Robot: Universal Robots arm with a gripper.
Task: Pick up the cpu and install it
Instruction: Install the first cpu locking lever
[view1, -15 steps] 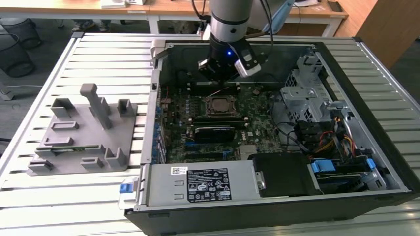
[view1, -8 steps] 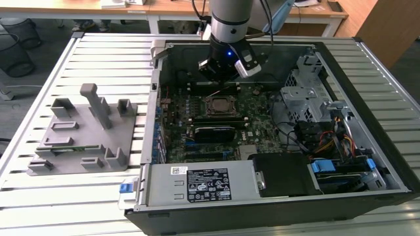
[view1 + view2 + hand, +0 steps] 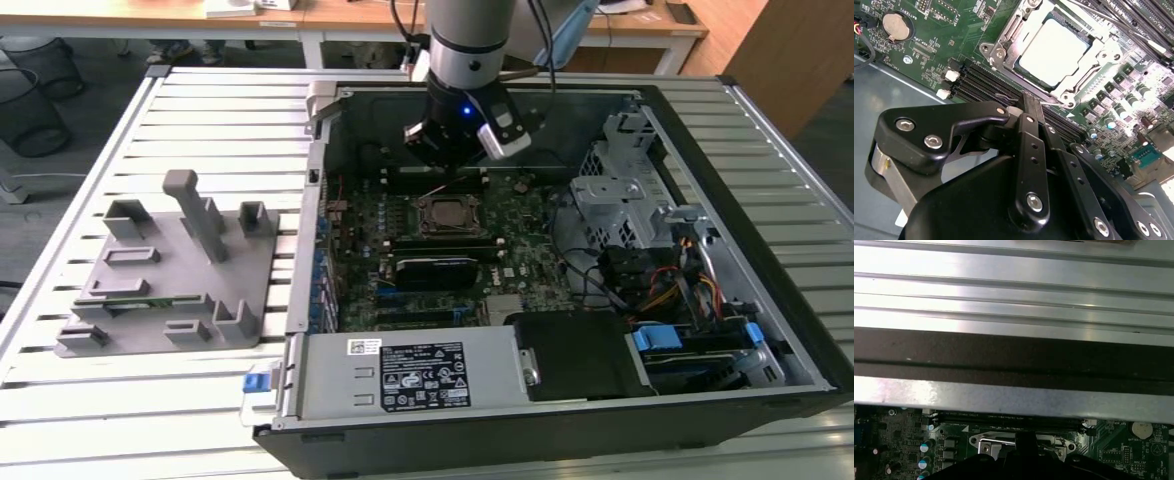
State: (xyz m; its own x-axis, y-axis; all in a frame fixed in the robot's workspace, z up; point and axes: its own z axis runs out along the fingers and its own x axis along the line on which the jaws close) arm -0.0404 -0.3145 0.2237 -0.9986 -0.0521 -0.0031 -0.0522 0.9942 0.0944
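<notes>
CPU [image 3: 1055, 52] seated in socket [image 3: 1004, 30].
Hand [image 3: 1026, 102] above it, fingers pressed together, empty; install step looks done.

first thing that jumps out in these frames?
The open computer case on the slatted table, with the arm's gripper hanging inside over the green motherboard. In the second wrist view the cpu already sits in its socket. A grey fixture lies at the exterior view's left.
</notes>
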